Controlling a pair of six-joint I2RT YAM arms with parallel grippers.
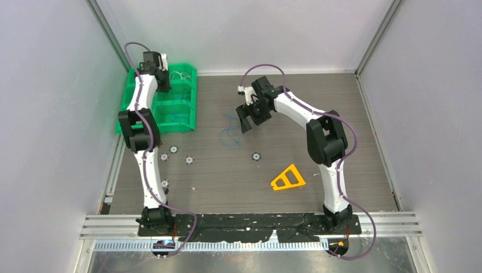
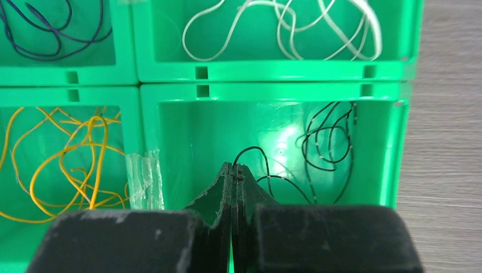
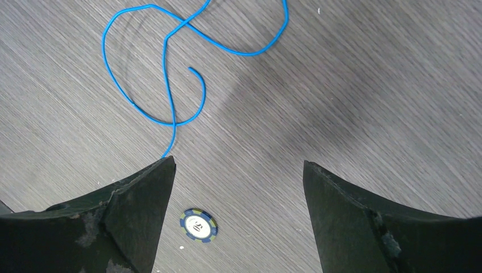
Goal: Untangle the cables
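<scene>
My left gripper (image 2: pixel 235 166) is shut over a green bin (image 2: pixel 273 91); a black cable (image 2: pixel 258 153) comes out from between its tips into the compartment below, where more black cables (image 2: pixel 329 136) lie. Other compartments hold white cables (image 2: pixel 284 28), yellow-orange cables (image 2: pixel 62 165) and dark blue cables (image 2: pixel 51 34). My right gripper (image 3: pixel 239 165) is open and empty above the table, with a loose blue cable (image 3: pixel 170 74) looped just beyond its left finger. In the top view the left gripper (image 1: pixel 162 71) is at the bin's far end and the right gripper (image 1: pixel 248 119) is beside the blue cable (image 1: pixel 230 133).
A poker chip (image 3: pixel 199 224) lies under the right gripper. In the top view several chips (image 1: pixel 189 160) are scattered mid-table, and an orange triangular piece (image 1: pixel 288 178) lies near the right arm. The green bin (image 1: pixel 182 114) stands at the back left.
</scene>
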